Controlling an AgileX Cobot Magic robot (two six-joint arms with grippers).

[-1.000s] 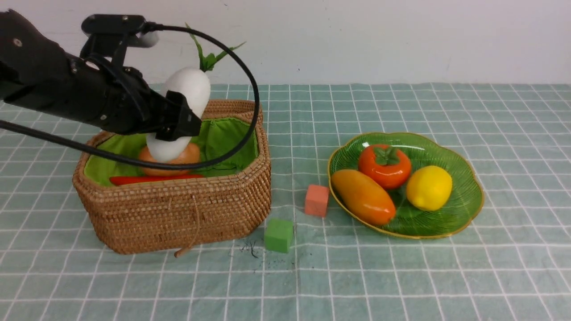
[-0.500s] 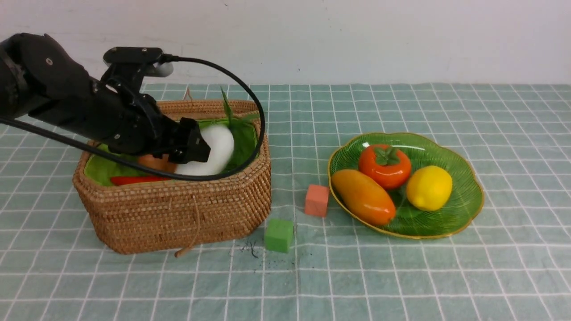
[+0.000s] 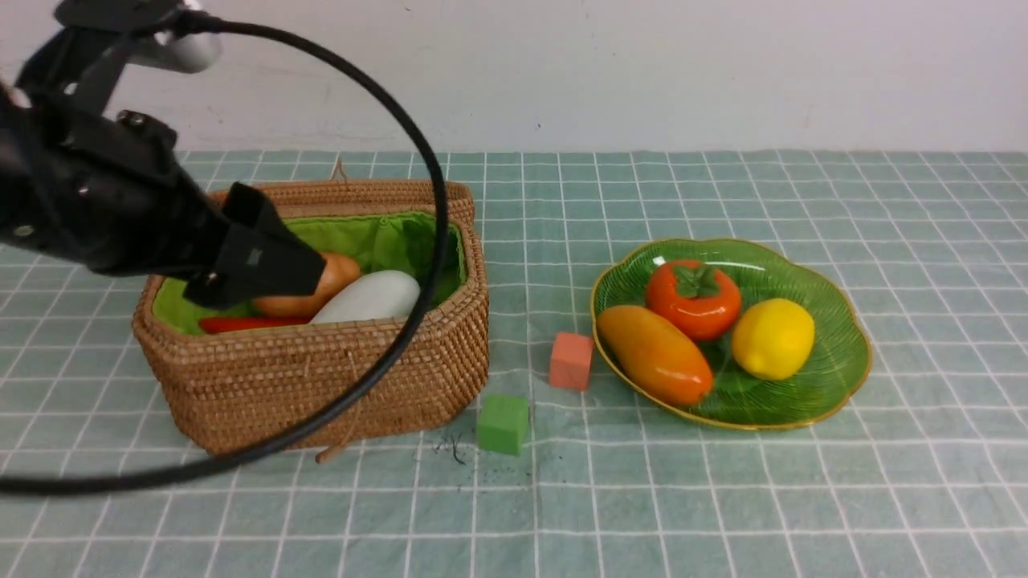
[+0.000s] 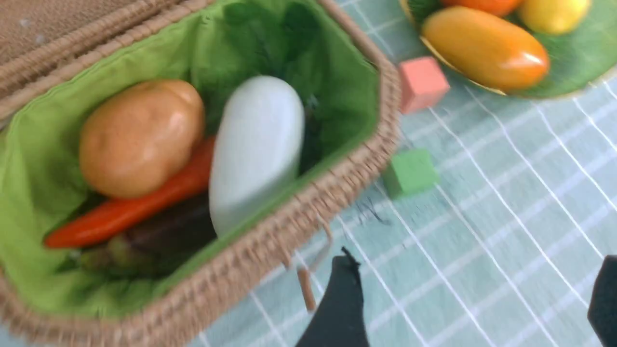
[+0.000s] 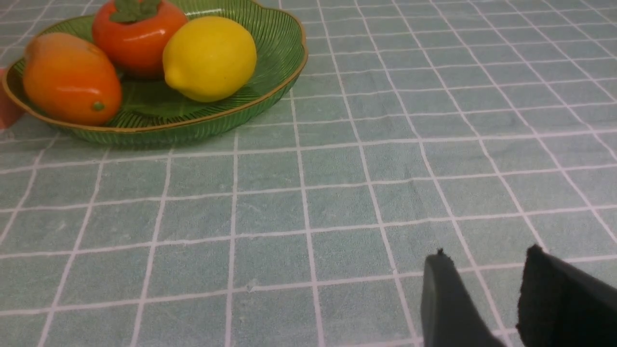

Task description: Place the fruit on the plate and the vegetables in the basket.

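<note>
The tan woven basket (image 3: 321, 377) with green lining holds the vegetables: a white radish (image 3: 369, 299) lying on its side, a brown-orange potato (image 3: 321, 281), a red pepper (image 3: 241, 323) and a dark eggplant (image 4: 164, 231) underneath. My left gripper (image 3: 265, 269) hangs open and empty above the basket's left part; in its wrist view the gripper (image 4: 475, 272) spreads wide over the cloth. The green plate (image 3: 843, 361) carries the fruit: persimmon (image 3: 692, 299), mango (image 3: 654, 353) and lemon (image 3: 773, 337). My right gripper (image 5: 487, 262) stands open and empty, low over the cloth beside the plate.
A small orange cube (image 3: 571, 361) and a green cube (image 3: 502, 423) lie on the checked cloth between basket and plate. The left arm's black cable (image 3: 418, 160) loops over the basket's front. The wicker lid (image 4: 48, 29) lies back behind the basket.
The left gripper lowered the white radish into the basket, let it go, then rose and drew back to the left. The radish now lies beside the potato.
</note>
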